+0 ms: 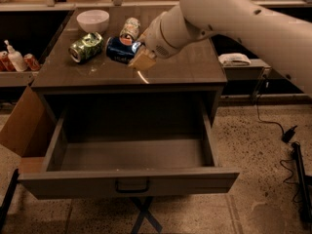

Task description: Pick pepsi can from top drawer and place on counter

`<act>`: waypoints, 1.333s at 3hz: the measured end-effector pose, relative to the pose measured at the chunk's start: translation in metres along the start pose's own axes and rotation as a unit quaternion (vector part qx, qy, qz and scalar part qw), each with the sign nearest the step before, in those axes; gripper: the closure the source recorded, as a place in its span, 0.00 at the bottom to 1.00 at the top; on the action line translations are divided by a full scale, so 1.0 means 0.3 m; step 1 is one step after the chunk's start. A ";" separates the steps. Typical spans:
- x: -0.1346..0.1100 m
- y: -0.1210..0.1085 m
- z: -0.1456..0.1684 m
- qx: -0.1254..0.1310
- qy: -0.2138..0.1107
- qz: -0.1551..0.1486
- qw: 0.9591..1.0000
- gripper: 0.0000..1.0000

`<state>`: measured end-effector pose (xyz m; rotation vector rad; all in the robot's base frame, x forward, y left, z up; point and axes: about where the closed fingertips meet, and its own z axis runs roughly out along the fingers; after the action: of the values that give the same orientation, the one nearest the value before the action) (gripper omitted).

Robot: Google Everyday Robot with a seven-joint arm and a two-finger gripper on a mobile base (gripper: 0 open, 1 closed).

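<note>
Jaws round pepsi can (120, 49) over counter (181, 73)

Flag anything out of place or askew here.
Two cans lie tipped on their sides on the counter: the green patterned can and the pale can. The gripper holds the pepsi can sideways over the counter beside them. The top drawer stands open.
</note>
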<state>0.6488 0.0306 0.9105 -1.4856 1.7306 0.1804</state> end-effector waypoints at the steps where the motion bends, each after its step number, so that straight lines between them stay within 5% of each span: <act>1: 0.014 -0.101 0.036 0.005 0.013 0.012 1.000 1.00; 3: 0.132 -0.233 0.183 -0.008 0.046 0.070 0.996 1.00; 4: 0.171 -0.258 0.229 -0.013 0.057 0.095 0.994 0.81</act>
<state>0.7520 0.0098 0.8626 -1.3711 1.9696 0.2208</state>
